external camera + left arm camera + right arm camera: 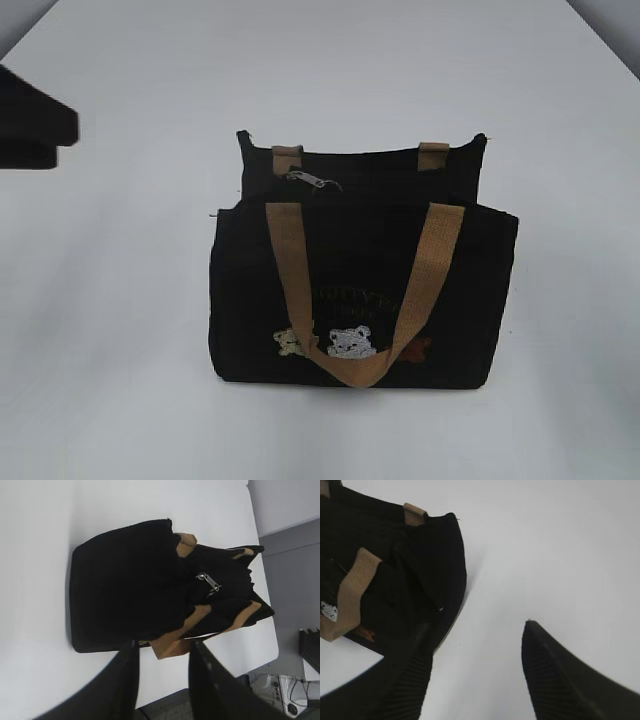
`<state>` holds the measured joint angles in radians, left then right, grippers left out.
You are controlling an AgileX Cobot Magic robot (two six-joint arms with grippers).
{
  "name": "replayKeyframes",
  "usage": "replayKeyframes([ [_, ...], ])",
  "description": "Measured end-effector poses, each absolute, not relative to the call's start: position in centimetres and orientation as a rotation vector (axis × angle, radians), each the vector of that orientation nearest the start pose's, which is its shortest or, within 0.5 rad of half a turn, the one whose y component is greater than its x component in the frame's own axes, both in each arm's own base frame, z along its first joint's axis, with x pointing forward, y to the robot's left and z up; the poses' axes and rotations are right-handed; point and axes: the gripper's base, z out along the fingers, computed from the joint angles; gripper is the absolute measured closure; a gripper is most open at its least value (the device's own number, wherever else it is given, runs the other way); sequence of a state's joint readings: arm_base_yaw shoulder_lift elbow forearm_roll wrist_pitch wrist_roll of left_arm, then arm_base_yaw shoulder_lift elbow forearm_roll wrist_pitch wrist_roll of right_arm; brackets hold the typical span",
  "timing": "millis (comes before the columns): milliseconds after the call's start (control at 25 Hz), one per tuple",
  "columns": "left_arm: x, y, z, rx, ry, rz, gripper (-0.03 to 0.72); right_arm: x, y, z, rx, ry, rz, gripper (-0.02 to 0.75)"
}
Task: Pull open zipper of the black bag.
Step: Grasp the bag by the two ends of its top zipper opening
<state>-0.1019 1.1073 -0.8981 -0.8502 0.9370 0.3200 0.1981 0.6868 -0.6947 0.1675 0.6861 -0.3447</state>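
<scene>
Ribbed dark fingers (555,675) of the right claw (477,672) fill the foreground of the right wrist view, standing well apart with nothing between them, just off the right end of the black bag (360,270). Over on the other side, the left claw (162,680) is also parted and empty, hanging short of the bag's left end with white table (120,330) showing below.

That bag stands upright near the middle of the table, its front panel with the embroidered bears (335,342) toward the exterior camera and one tan handle (355,300) drooping down the front. Along the top runs the zipper (375,185), and its silver pull tab (312,181) lies near the left end, beside the rear handle's left strap stub.

Neither claw has touched anything yet, so the step in hand looks like the approach. Done well, one claw would pin the fabric at the left top corner, close by the tab, while the other nips the tab itself and not a strap. The soft bag will likely tip or drag if pulled unbraced. Draw along the zipper line, toward the right end, keeping the pull low.
</scene>
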Motion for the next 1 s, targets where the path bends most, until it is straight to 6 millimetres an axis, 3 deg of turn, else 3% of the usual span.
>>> replayKeyframes([
  [120, 23.2, -9.8, 31.5, 0.155, 2.466, -0.960, 0.431, 16.5, 5.3, 32.6, -0.635, 2.166, 0.119, 0.293],
  [240, 26.2, -12.2, 29.9, 0.222, 2.512, -0.924, 0.407, 19.4, 7.3, 32.6, -0.777, 2.177, 0.134, 0.293],
  [520, 31.7, -15.2, 27.8, 0.233, 2.548, -0.940, 0.351, 24.2, 12.8, 32.3, -1.039, 2.146, 0.171, 0.293],
  [640, 32.8, -16.4, 27.0, 0.262, 2.584, -0.973, 0.349, 25.5, 15.1, 32.1, -1.125, 2.118, 0.184, 0.293],
  [1000, 33.6, -18.7, 24.1, 0.284, 2.645, -0.985, 0.352, 28.2, 20.2, 30.6, -1.254, 2.075, 0.220, 0.293],
])
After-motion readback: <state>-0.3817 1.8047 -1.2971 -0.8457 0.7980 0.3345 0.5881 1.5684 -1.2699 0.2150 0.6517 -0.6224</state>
